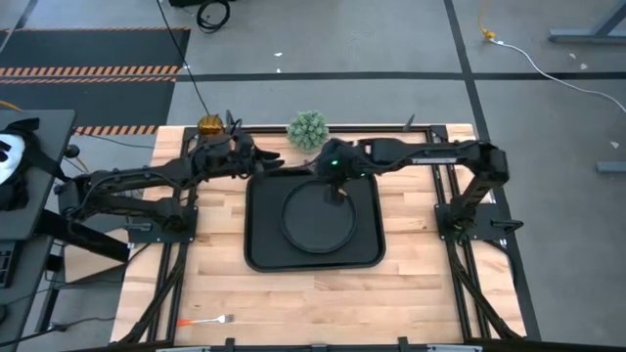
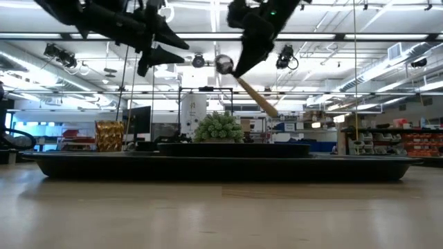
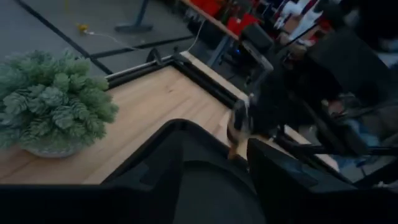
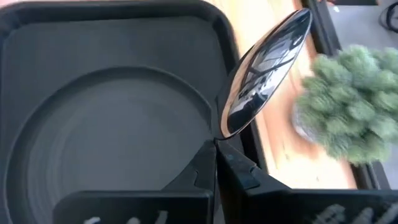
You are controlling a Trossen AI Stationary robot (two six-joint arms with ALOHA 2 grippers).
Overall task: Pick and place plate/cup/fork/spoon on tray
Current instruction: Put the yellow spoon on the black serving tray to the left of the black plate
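Tray below — right end effector clamps spoon.

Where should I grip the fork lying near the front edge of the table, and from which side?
Grip the fork across its orange handle, coming straight down from above. It lies flat on the table, well clear of the tray, with its metal tines pointing right, so the handle's long sides are free for the fingers.
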